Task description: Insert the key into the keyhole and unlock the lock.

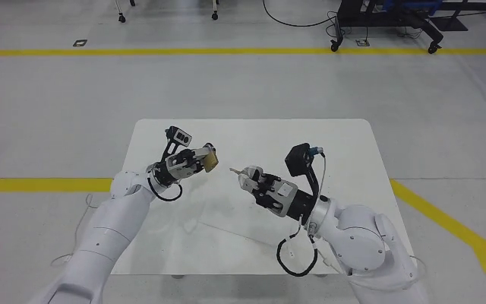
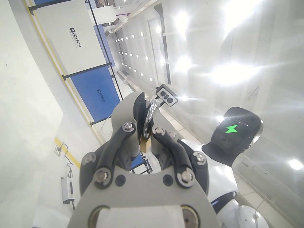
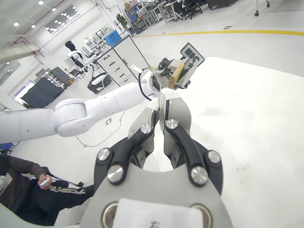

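A brass padlock with a silver shackle is held above the white table, and my left gripper is shut on it. In the left wrist view the brass body sits deep between the fingers and the shackle points outward. My right gripper is shut on a thin silver key, whose tip points at the padlock with a small gap between them. From the right wrist, the key sticks out of the shut fingertips just short of the padlock.
Both arms hang over the middle of the white table, left arm on the left, right arm on the right. The right arm's black cable loops near the table's front edge. Grey floor with yellow lines surrounds the table.
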Motion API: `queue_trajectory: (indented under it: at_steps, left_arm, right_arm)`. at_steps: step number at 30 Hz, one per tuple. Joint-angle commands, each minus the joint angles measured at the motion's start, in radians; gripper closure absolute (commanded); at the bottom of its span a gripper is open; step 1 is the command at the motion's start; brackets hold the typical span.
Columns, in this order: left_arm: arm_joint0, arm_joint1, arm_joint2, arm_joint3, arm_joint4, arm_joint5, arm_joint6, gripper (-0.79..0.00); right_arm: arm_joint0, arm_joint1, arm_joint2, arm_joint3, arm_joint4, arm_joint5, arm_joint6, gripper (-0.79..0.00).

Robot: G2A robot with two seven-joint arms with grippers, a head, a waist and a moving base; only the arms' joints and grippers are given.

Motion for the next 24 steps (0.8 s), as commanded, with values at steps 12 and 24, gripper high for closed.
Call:
queue_trajectory:
  at_steps: [12, 24]
  left_arm:
    - [-0.001, -0.001, 0.000, 0.005, 0.000, -0.001, 0.001, 0.000]
    - [-0.070, -0.067, 0.111, 0.008, -0.149, 0.545, 0.311, 0.000]
  right_arm:
    - [0.007, -0.001, -0.003, 0.013, 0.017, -0.001, 0.000, 0.000]
    - [-0.083, 0.005, 0.131, 0.046, 0.284, -0.020, -0.089, 0.000]
